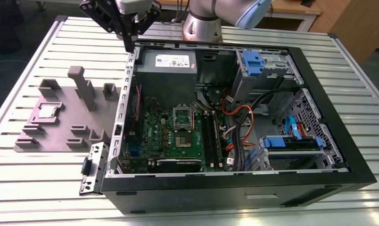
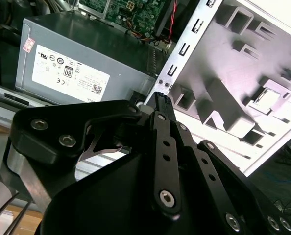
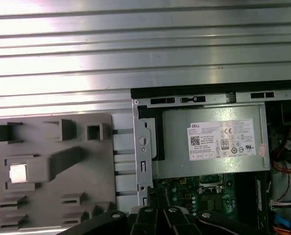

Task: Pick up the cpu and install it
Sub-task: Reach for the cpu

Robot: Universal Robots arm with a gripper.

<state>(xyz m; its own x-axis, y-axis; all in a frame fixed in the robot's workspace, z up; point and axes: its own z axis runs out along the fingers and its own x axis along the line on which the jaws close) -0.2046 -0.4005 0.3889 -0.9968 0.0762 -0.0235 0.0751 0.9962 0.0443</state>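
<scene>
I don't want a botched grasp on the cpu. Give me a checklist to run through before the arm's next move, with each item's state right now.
1. Cpu lying flat in its pocket on the grey fixture: ok.
2. Gripper carrying nothing: ok, jaws shut and empty.
3. Gripper over the cpu: not ok; it hangs at the rim of the computer case beside the power supply, apart from the fixture.
4. Case open, green board exposed: ok.
5. Socket open and empty: ok.
</scene>
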